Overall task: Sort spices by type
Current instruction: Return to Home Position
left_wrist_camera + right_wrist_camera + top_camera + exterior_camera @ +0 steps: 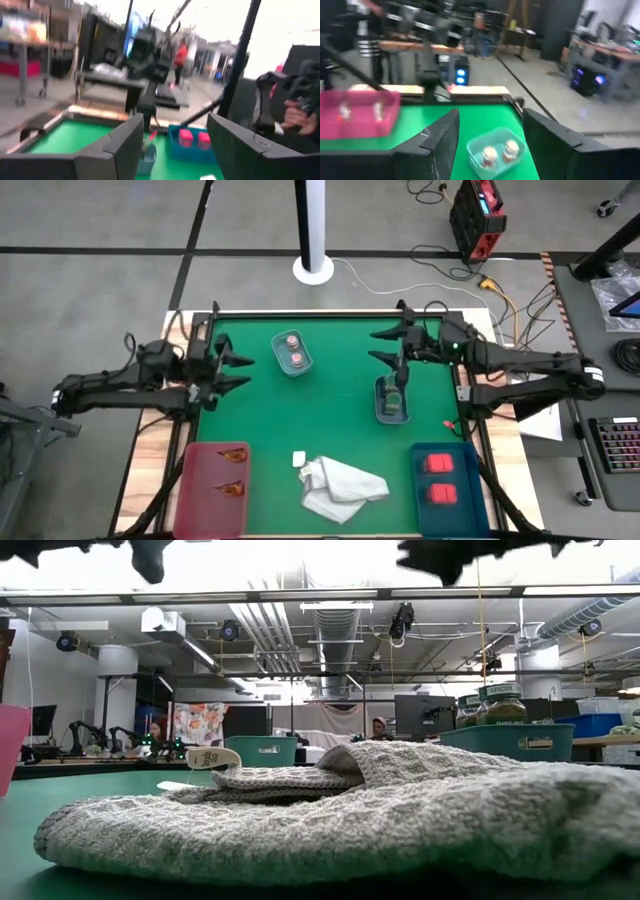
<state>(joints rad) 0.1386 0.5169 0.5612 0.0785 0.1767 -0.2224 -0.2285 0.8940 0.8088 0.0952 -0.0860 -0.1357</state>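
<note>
pink-top jars 2 | greenish jars 2 | blocks 2 | packets 2

robotics lab / workshop, not a home. low view: bare ceiling w/ exposed ducts & pipes, strip lights, a monitor, small robot arms on a far bench, a person at a desk. high view: grey floor w/ black tape lines, white pole at 12 o'clock of the green table, red equipment box & loose cables at 1–2 o'clock, keyboard at 3 o'clock.
</note>
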